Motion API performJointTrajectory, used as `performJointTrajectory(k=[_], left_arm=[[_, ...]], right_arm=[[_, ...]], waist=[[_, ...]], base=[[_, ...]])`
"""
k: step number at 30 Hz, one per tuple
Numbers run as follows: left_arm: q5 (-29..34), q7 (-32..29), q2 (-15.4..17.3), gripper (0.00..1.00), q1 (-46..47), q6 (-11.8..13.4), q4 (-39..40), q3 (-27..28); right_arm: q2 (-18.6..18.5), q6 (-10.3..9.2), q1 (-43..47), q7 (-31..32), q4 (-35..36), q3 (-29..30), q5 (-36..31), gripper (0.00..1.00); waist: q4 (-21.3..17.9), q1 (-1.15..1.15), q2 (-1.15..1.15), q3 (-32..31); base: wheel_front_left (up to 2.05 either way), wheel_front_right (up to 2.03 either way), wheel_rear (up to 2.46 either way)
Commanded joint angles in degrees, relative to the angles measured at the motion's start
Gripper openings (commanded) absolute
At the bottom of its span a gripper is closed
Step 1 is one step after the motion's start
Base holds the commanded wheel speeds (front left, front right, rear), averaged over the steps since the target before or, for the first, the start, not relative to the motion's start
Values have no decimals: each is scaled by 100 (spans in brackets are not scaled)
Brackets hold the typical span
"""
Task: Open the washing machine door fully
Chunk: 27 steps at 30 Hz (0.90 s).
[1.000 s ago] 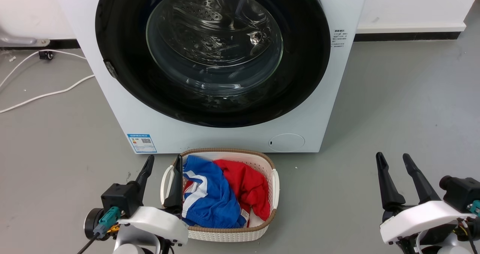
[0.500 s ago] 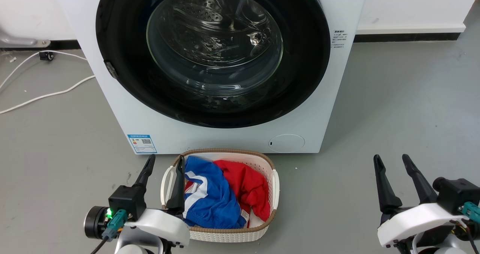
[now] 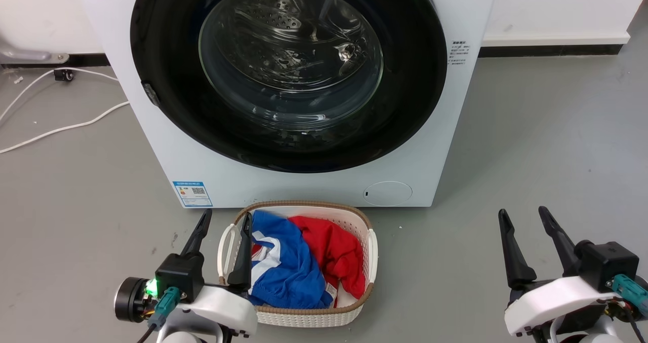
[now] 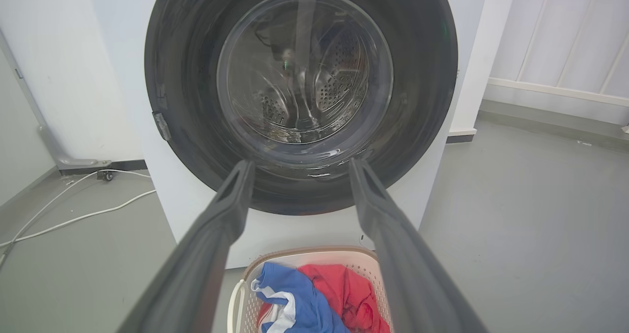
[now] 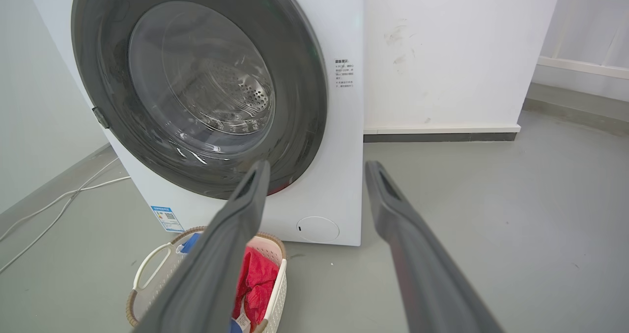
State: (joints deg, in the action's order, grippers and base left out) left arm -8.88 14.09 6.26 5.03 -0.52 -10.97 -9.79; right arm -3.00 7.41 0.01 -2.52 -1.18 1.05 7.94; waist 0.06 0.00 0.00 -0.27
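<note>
The white washing machine (image 3: 430, 145) stands ahead of me. Its washing machine door (image 3: 167, 105), a wide black ring around clear bulging glass, lies flat against the front, with a small latch tab at the ring's left rim. That door (image 4: 182, 102) faces the left wrist view head-on, and the door (image 5: 300, 102) sits upper left in the right wrist view. My left gripper (image 3: 227, 219) is open and empty, low at the left, well short of the machine. At the lower right my right gripper (image 3: 524, 214) is open, over bare floor.
A white laundry basket (image 3: 372, 247) holding blue and red clothes sits on the floor right before the machine, beside my left gripper. White cables (image 3: 61, 128) run over the grey floor at the left. A round flap (image 3: 387, 193) and a blue label (image 3: 192, 194) mark the machine's lower front.
Both grippers have shifted slightly: the left one a little right and lower, the right one a little left. The door has not moved.
</note>
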Motion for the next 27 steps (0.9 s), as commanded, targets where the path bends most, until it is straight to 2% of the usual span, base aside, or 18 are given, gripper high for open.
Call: performJointTrajectory(k=[1,9,24,25,26,27], left_arm=[[105,44,-23,100,20,-37,-6,12],[365,125,-67,100,26,-99,-94,64],[293,112,-157,100,25,-201,-230,224],[295,112,-163,100,28,-212,-236,230],[304,112,-168,100,33,-218,-241,238],[316,112,-172,100,38,-223,-245,242]], right_arm=[[17,13,9,-47,10,-14,-106,100],[19,14,47,-114,-10,-20,-323,100],[19,14,10,-130,-131,-44,-169,100],[19,14,7,-126,-139,-48,-149,87],[19,14,4,-113,-151,-48,-134,22],[19,14,7,-86,-166,-52,-108,0]], waist=[[-1,0,0,-4],[19,0,0,-22],[28,0,0,-58],[28,0,0,-57],[28,0,0,-56],[27,0,0,-55]], base=[[0,0,0],[0,0,0],[0,0,0],[0,0,0],[0,0,0],[0,0,0]])
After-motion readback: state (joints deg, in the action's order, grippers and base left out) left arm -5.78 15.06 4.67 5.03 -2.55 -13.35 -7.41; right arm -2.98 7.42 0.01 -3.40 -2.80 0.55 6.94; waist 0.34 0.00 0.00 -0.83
